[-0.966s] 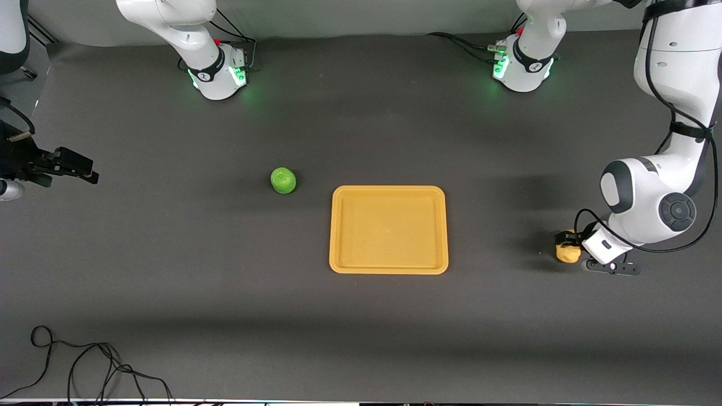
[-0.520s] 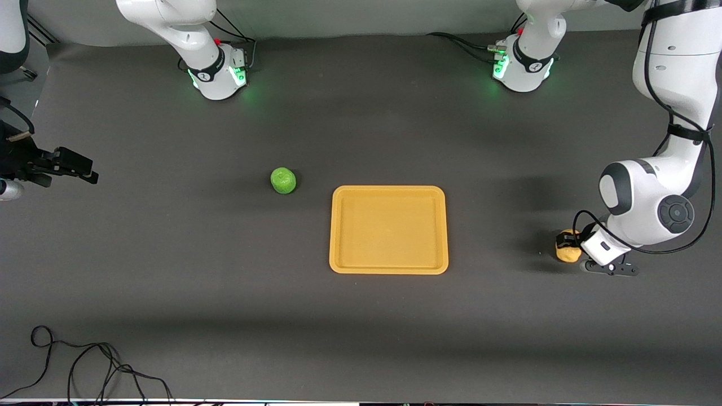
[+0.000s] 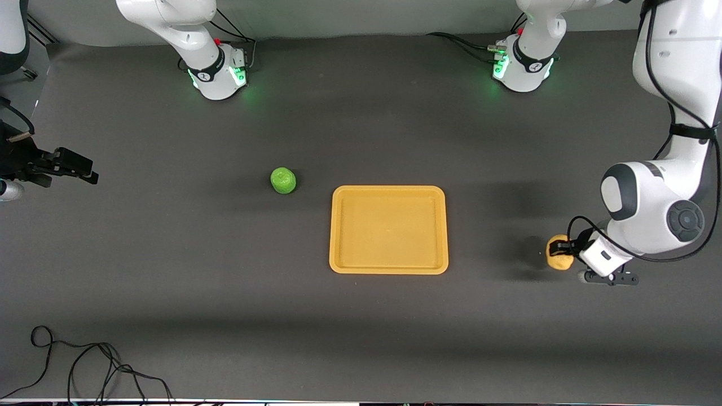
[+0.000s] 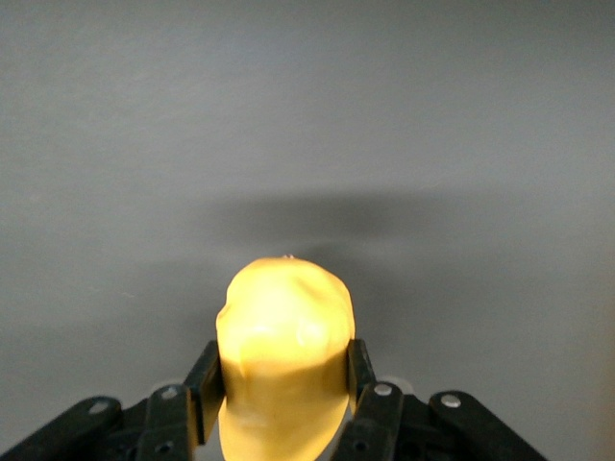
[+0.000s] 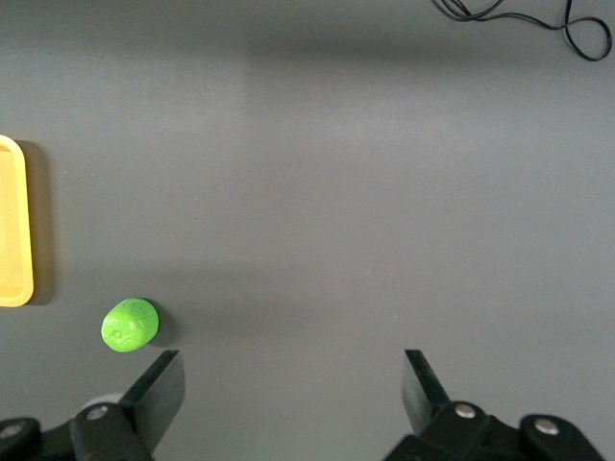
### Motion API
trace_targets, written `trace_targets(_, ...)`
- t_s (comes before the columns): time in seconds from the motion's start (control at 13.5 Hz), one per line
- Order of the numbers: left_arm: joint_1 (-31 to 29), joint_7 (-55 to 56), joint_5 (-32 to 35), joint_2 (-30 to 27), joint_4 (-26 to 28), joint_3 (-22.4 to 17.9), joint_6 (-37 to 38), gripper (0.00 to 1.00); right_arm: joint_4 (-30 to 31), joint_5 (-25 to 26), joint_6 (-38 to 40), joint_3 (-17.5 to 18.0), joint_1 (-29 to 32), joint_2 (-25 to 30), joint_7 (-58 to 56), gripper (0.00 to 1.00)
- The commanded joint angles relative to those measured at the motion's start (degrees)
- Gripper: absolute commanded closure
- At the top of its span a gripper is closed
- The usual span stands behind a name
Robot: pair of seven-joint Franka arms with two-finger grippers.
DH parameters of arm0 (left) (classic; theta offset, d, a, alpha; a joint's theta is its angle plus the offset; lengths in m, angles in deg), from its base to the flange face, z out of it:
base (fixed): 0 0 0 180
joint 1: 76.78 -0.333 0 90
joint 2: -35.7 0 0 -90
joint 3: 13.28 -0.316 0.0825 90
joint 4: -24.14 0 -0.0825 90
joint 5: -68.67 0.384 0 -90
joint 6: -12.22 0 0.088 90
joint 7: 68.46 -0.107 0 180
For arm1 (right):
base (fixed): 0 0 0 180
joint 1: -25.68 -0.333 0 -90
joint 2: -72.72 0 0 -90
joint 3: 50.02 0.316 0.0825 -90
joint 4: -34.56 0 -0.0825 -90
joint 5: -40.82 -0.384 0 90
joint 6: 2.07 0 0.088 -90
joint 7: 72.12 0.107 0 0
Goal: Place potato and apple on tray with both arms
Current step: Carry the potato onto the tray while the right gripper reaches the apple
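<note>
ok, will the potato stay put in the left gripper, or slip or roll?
Probably stays: the left gripper clamps the potato on two sides. Its lumpy, rounded skin could pivot between the fingers. Set on the tray, it may wobble more than roll; the low rim should catch it.

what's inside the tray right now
Nothing: the tray shows only its bare orange floor. The apple sits on the table beside it, toward the right arm's end. The potato is in the left gripper, toward the left arm's end.
</note>
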Motion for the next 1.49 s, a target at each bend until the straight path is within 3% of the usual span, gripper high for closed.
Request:
trace_targets(0.0, 2.4, 12.17, -0.48, -0.56, -6.18, 4.22, 7.65, 0.98, -1.07, 0.34, 0.64, -0.46, -0.51, -0.5, -0.08, 0.0)
trace_targets(0.15, 4.85, 20.78, -0.4, -0.39, -6.45, 7.74, 6.7, 0.98, -1.15, 0.51, 0.64, -0.46, -0.51, -0.5, -0.16, 0.0)
trace_targets(0.37, 12.67, 29.86, 0.31, 1.45, -5.92, 8.11, 4.5, 1.0, -1.15, 0.34, 0.64, -0.37, -0.6, -0.86, -0.25, 0.0)
trace_targets(0.67, 17.52, 33.13, 0.66, 4.35, -3.56, 7.84, 0.92, 1.0, 0.24, 0.25, 0.73, 0.16, -2.43, -0.6, 0.01, 0.0)
trace_targets(0.89, 18.57, 33.74, 0.66, 4.88, 2.07, 7.93, -11.83, 0.95, 4.12, -0.1, 0.73, 0.16, -13.3, 2.65, 12.16, 0.0)
trace_targets(1.19, 19.28, 34.54, 0.75, 6.38, 2.25, 7.84, -12.03, 0.94, 5.87, -0.1, -0.15, 0.07, -27.99, 3.18, 28.19, 0.0)
trace_targets(1.26, 19.28, 34.54, 0.75, 6.55, 2.16, 7.84, -12.03, 0.75, 8.14, -0.1, -1.28, 0.07, -29.84, 4.75, 29.35, 0.0)
trace_targets(1.34, 19.28, 34.54, 0.75, 6.55, 2.16, 7.76, -12.2, 0.21, 12.6, -0.1, -3.9, 0.07, -31.43, 7.55, 30.15, 0.0)
trace_targets(1.41, 19.28, 34.45, 2.23, 6.47, 2.08, 7.84, -12.21, 0.06, 18.65, -0.1, -7.15, 0.07, -32.58, 11.5, 30.85, 0.0)
